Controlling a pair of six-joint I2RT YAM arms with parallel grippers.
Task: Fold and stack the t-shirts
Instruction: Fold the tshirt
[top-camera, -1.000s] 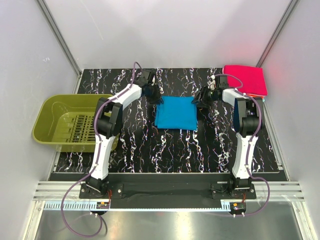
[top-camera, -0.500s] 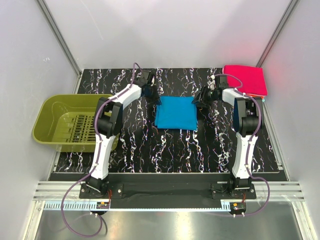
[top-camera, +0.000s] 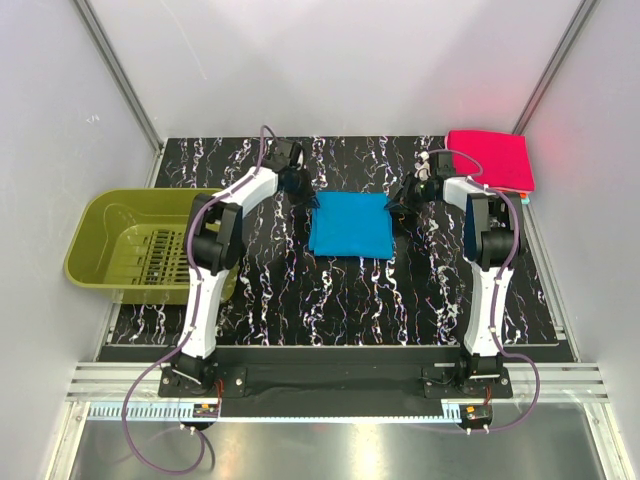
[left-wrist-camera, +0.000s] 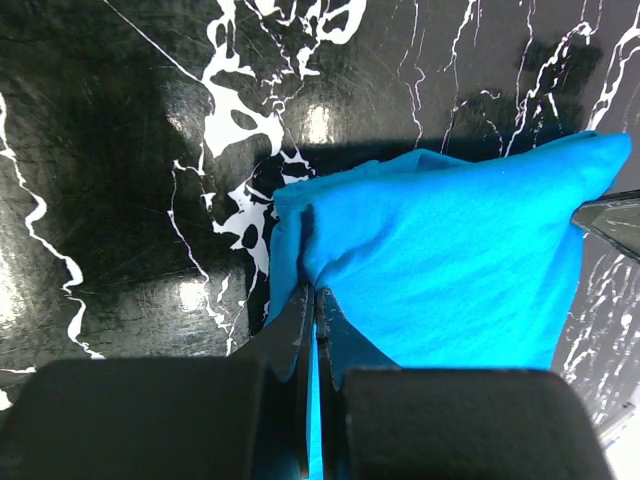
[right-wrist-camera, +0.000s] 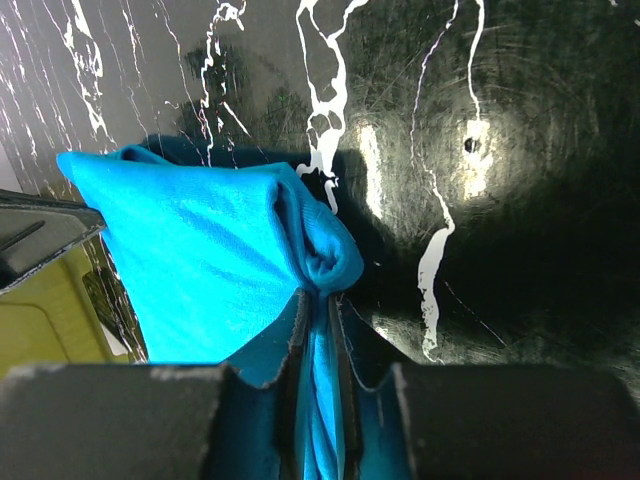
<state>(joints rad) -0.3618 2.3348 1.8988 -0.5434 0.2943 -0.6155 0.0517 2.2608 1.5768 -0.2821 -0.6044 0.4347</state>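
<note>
A folded bright blue t-shirt (top-camera: 349, 224) lies in the middle of the black marbled table. My left gripper (top-camera: 305, 197) is shut on its far left corner; in the left wrist view the jaws pinch a thin fold of the blue t-shirt (left-wrist-camera: 450, 260) at my left gripper (left-wrist-camera: 314, 296). My right gripper (top-camera: 398, 207) is shut on the far right corner; a bunched roll of the blue t-shirt (right-wrist-camera: 200, 260) sits between the jaws of my right gripper (right-wrist-camera: 318, 300). A folded magenta-pink t-shirt (top-camera: 490, 160) lies at the back right corner.
An olive-green plastic basket (top-camera: 140, 247) stands at the table's left edge, beside the left arm. White walls close in the table at the back and on both sides. A corner of the basket (right-wrist-camera: 40, 330) shows in the right wrist view.
Both grippers have closed onto the far corners of the blue t-shirt. The left gripper has shifted slightly left and away; the shirt's far edge is now puckered at both corners.
</note>
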